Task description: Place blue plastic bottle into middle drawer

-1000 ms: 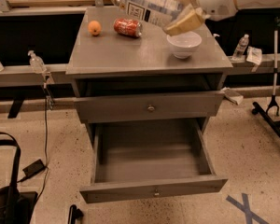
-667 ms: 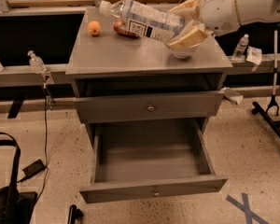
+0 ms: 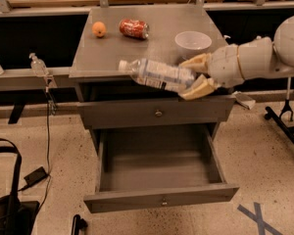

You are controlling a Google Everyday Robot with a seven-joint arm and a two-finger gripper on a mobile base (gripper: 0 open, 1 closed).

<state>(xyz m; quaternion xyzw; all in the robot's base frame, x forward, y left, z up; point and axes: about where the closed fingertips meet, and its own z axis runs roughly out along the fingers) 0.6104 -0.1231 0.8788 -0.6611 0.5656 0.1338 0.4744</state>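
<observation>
Gripper (image 3: 194,77) around blue plastic bottle (image 3: 154,74) at grey tabletop (image 3: 137,50) edge, speckled floor (image 3: 264,173)

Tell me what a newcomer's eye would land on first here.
The pincer, reaching in from the right, is shut on the base end of the blue plastic bottle, holding it nearly level, cap to the left, at the cabinet's front edge. Below it the middle drawer stands pulled out, showing its plain grey inside. On the cabinet top sit an orange, a red can and a white bowl.
</observation>
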